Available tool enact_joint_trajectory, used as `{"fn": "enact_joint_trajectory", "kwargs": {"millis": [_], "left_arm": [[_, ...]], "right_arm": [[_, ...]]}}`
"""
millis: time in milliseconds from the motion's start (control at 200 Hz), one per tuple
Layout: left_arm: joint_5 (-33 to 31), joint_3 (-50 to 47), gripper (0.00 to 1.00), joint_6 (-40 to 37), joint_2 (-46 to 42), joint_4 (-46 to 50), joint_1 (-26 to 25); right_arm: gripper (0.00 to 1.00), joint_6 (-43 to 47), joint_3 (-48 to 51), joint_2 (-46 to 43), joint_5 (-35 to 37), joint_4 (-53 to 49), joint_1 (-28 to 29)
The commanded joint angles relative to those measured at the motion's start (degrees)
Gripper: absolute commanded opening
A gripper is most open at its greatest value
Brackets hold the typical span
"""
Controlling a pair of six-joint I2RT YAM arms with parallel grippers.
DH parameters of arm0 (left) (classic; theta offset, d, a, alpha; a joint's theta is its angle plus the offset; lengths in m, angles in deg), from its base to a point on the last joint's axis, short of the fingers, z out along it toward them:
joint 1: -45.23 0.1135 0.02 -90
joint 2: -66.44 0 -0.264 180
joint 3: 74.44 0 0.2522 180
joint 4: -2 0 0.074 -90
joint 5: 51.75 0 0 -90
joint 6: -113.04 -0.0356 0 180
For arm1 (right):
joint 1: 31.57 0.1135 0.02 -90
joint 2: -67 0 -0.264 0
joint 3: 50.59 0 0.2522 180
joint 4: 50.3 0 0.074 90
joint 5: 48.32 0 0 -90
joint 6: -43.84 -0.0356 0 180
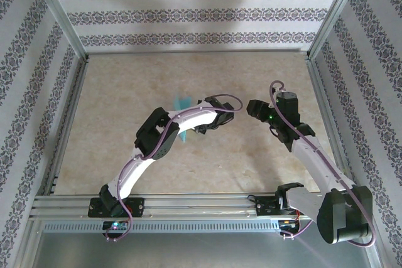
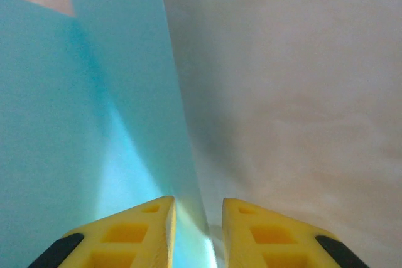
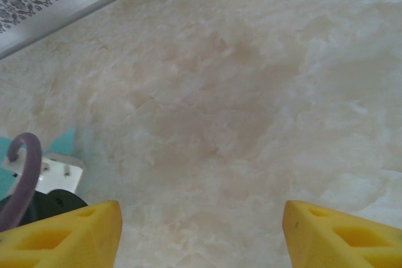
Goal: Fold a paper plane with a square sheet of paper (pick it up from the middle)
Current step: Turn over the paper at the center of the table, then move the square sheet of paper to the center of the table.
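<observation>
The paper plane (image 2: 94,130) stands on edge near the middle of the worktop (image 1: 119,92), its light-blue face rising like a wall in the left wrist view and its lower edge running down into the left gripper (image 2: 196,208). That gripper's jaws are only a little apart. The sheet leans toward one jaw and a thin shadowed sliver shows beside the other. Whether the paper is pinched deeper in cannot be told. The upright edge gives the jaws something to close on, where a flat sheet would be hard for two fingers to get under. From above, blue shows on both sides of the left arm (image 1: 188,117), so the plane sits beneath the wrist and is partly hidden by it. Whether its lower edge touches the worktop is not clear. The right gripper (image 3: 201,211) has its jaws wide apart with nothing between them, and it hangs over bare surface just beside the left arm's wrist. A corner of blue shows at the left edge of its view. Open and close by, it appears to be waiting to take or press the paper, well placed to help without crowding the fold.
</observation>
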Motion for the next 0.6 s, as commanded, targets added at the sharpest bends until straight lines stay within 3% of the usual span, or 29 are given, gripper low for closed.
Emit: {"fn": "enact_joint_trajectory", "kwargs": {"millis": [0, 155, 280, 435, 595], "left_arm": [[5.39, 2.01, 0.27, 0.91, -1.62, -2.14, -1.9], [12.23, 3.16, 0.29, 1.31, -3.85, -5.09, -3.04], [22.05, 2.13, 0.32, 1.5, -9.23, -10.67, -3.8], [33.35, -7.29, 0.36, 2.89, -19.54, -22.79, -2.98], [39.74, -22.92, 0.41, 5.48, -31.5, -34.73, 1.6]], "right_arm": [[0.69, -1.24, 0.71, 0.29, -1.5, 1.7, -0.78], [0.69, -2.11, 1.05, 0.04, -0.19, 1.6, -1.35], [0.7, -4.15, 1.79, -0.44, 1.35, 1.88, -2.64], [0.7, -5.38, 2.05, -0.09, 1.22, 3.09, -3.7], [0.71, -5.69, 0.59, 3.52, -4.14, 4.32, -3.59]]}}
